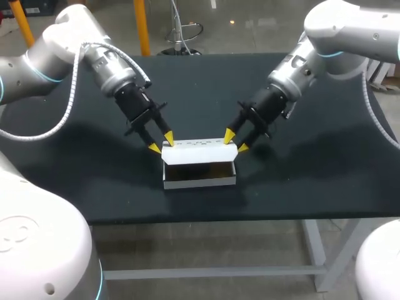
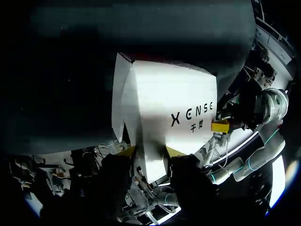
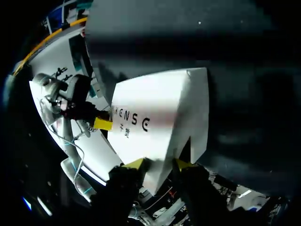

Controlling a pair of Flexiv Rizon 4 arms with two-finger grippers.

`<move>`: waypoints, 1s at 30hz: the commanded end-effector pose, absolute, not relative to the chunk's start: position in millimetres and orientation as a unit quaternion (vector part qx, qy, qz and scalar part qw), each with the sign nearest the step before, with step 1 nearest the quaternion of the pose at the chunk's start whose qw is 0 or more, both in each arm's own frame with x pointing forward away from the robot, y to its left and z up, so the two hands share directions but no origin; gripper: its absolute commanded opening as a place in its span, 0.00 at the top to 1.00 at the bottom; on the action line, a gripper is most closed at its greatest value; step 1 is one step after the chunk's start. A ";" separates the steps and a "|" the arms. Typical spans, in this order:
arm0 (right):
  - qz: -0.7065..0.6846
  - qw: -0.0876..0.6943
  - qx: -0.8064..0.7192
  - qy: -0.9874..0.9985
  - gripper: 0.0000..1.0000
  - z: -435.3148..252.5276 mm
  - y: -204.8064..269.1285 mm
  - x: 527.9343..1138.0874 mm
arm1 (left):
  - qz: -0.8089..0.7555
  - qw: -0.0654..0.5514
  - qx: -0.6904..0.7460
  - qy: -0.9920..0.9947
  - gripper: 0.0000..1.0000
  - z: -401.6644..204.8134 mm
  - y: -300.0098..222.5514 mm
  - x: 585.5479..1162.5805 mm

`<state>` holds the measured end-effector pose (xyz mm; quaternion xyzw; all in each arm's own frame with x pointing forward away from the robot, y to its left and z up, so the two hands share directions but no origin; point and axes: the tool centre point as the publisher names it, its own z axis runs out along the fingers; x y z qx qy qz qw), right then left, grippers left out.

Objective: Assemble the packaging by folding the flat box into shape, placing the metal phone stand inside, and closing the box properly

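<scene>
Box: a white box (image 1: 200, 181) is sitting open near the middle of the tabletop, with one long wall facing the near edge and its inside showing dark brown.
Lid: the white lid (image 1: 200, 152) is standing raised from the box's far long side, above the opening. In both wrist views (image 2: 174, 94) (image 3: 160, 108) dark print is showing on its face.
Left end effector: the left end effector (image 1: 161, 144) is pinching the lid's left end. In its own wrist view (image 2: 150, 151) white card is filling the gap between the two yellow tips.
Right end effector: the right end effector (image 1: 236, 142) is pinching the lid's right end in the same way, with a yellow tip pressing on either side of the card (image 3: 157, 164).
Arms: the left arm (image 1: 75, 44) is coming in from the far left and the right arm (image 1: 337, 37) from the far right. Both are slanting down toward the box.
Tabletop: the dark, matte tabletop (image 1: 300, 181) is lying flat under the box and carrying soft shadows of the arms and the box.
Frame: pale grey legs and a crossbar (image 1: 206, 272) are showing below the near edge.
</scene>
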<state>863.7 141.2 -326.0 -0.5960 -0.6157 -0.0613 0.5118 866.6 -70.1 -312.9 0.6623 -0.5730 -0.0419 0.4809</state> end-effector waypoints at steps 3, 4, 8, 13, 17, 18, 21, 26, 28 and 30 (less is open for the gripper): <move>-0.050 0.524 -0.585 -0.616 0.59 -324.4 144.6 869.5 | -0.052 0.487 0.658 -0.572 0.63 -313.2 -74.2 873.2; -0.049 0.525 -0.585 -0.616 0.59 -324.2 144.4 869.7 | -0.053 0.488 0.658 -0.572 0.64 -312.7 -74.2 873.4; -0.049 0.528 -0.583 -0.615 0.59 -323.4 144.0 870.6 | -0.056 0.489 0.658 -0.570 0.64 -311.2 -74.3 873.8; -0.047 0.531 -0.582 -0.614 0.59 -322.1 143.9 873.0 | -0.061 0.488 0.659 -0.569 0.64 -308.8 -74.9 873.4; -0.046 0.534 -0.580 -0.614 0.59 -321.7 143.9 874.6 | -0.068 0.496 0.652 -0.569 0.65 -306.8 -74.1 874.8; -0.046 0.535 -0.579 -0.614 0.58 -321.5 143.9 875.0 | -0.068 0.496 0.652 -0.569 0.65 -306.4 -73.9 875.0; -0.045 0.536 -0.578 -0.614 0.59 -320.5 144.5 875.8 | -0.070 0.497 0.652 -0.568 0.65 -304.8 -73.7 875.1; -0.045 0.536 -0.577 -0.614 0.59 -318.4 145.5 877.2 | -0.077 0.501 0.654 -0.562 0.65 -302.9 -73.3 876.4; -0.044 0.536 -0.577 -0.614 0.59 -317.7 145.9 878.3 | -0.080 0.503 0.653 -0.560 0.65 -302.6 -73.2 877.3; -0.044 0.538 -0.577 -0.614 0.59 -317.3 146.1 879.0 | -0.081 0.504 0.653 -0.560 0.66 -302.4 -73.4 877.6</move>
